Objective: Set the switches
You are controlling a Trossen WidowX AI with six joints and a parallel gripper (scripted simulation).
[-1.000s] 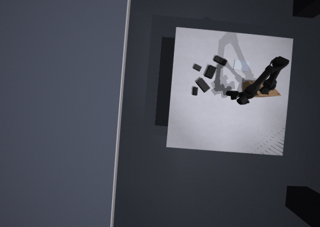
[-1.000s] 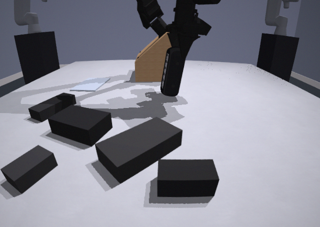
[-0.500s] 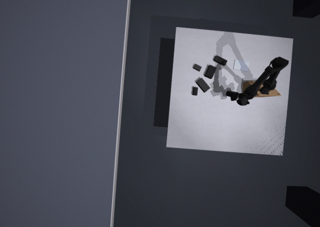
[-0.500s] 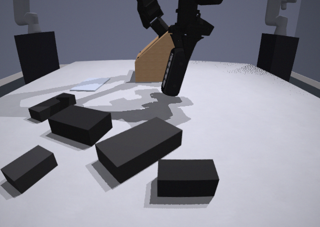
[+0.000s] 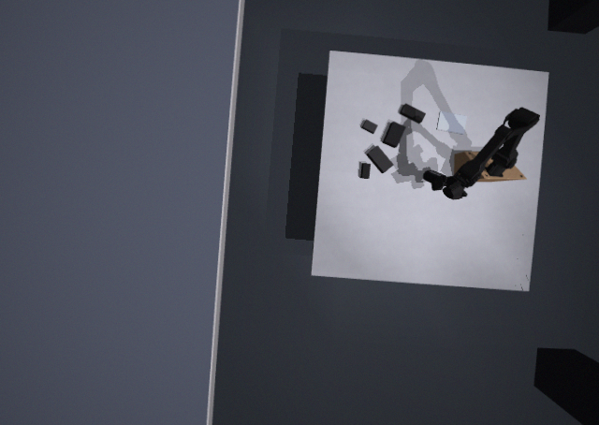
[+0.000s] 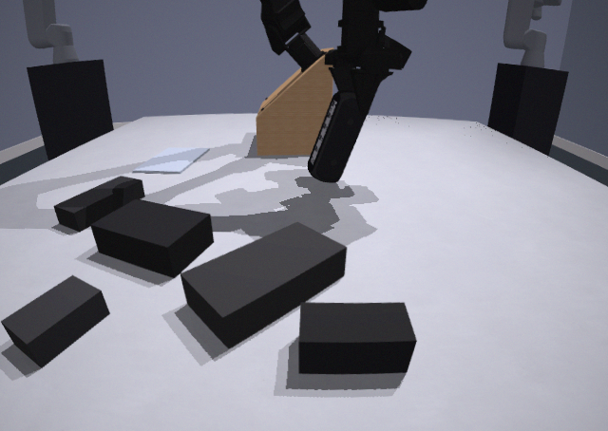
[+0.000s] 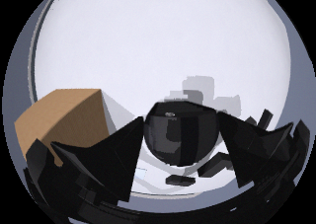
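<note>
The dark grey controller unit is held in the air above the bench, tilted, with its long side running steeply down in the exterior view. A narrow strip with pale marks shows along its left edge there, too oblique to read. In the wrist view a dark rounded end of the unit faces the camera. No switch setting or label square can be read. My gripper is shut on the unit, one finger at each side.
Several dark blocks lie scattered on the bench. A wooden sloped stand is behind the unit. A thin pale blue plate lies flat beside the stand.
</note>
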